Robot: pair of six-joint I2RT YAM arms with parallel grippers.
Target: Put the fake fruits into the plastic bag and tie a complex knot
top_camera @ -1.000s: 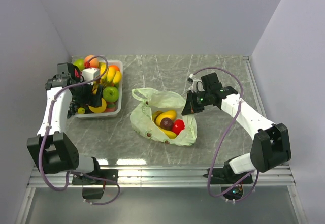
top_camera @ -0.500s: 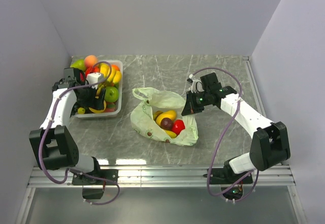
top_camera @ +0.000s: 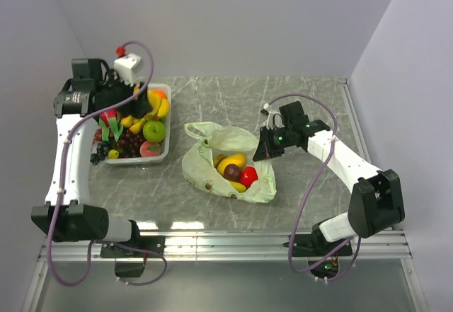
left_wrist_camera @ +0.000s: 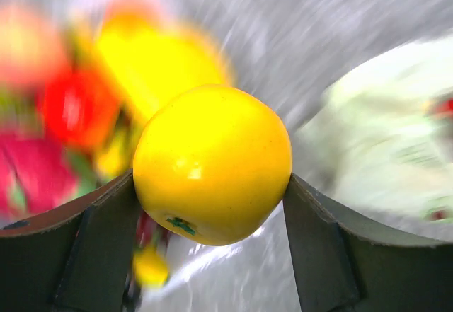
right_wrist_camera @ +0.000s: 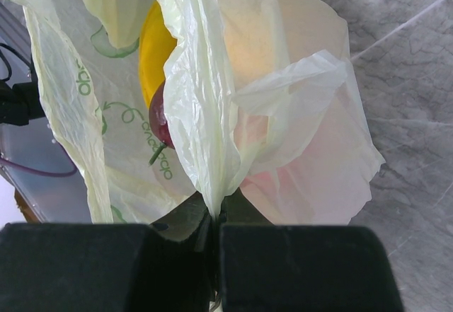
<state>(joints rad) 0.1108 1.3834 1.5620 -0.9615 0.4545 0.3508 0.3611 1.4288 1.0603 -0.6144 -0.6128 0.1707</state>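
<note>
Currently: left fingers (left_wrist_camera: pixel 318 255) clamp a round yellow fruit (left_wrist_camera: pixel 212 163) across its widest part, one finger on each side, over the clear tray (top_camera: pixel 165 158) that holds more fruits. Meanwhile the right fingers (right_wrist_camera: pixel 283 262) are pressed fully together on a pinch of the plastic bag (top_camera: pixel 221 139) rim. The bag lies on the table (top_camera: pixel 304 107), several fruits inside. Judgement: fruit is light, rigid and glossy, so prone to slip; grip across the middle. Film is thin and limp; take it at the rim.

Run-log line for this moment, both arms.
left gripper: shut on yellow fruit | right gripper: shut on plastic bag edge | in bag: several fruits | tray: other fruits
</note>
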